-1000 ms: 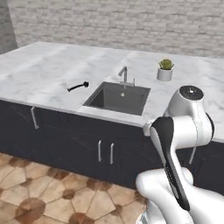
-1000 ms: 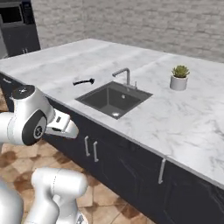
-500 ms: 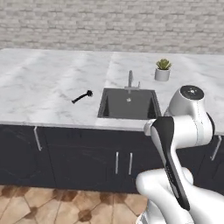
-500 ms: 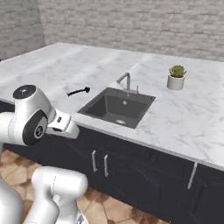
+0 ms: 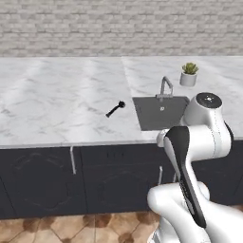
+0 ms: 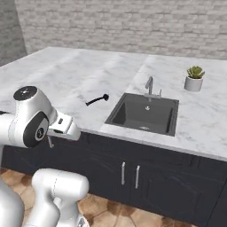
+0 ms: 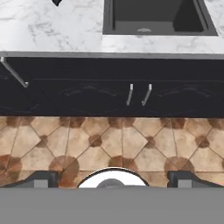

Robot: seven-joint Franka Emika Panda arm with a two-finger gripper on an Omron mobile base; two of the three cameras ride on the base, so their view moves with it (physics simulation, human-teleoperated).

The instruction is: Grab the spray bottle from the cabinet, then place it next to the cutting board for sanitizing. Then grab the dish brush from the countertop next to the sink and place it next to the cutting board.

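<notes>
The slim black dish brush [image 5: 115, 109] lies on the white marble countertop [image 5: 57, 104], just left of the dark sink [image 5: 159, 111]. The right base view has the dish brush [image 6: 96, 100] a short way left of the sink [image 6: 144, 113]. My arm is folded close to the base, well short of the counter. In the hand view my gripper [image 7: 113, 179] is open, its fingertips [image 7: 37, 179] wide apart with nothing between them, facing the dark lower doors, with the sink [image 7: 155, 15] at the top. The spray bottle and cutting board are out of view.
A faucet [image 5: 164, 88] stands behind the basin and a small potted plant [image 5: 189, 75] sits to its right. Dark doors with silver handles [image 7: 139, 94] run under the counter, above a brown tiled floor [image 7: 109, 140]. A brick wall backs the counter.
The whole picture has shifted: the base has moved, so the sink and brush now sit further right in the left base view. The arm's pose and open gripper are unchanged.
</notes>
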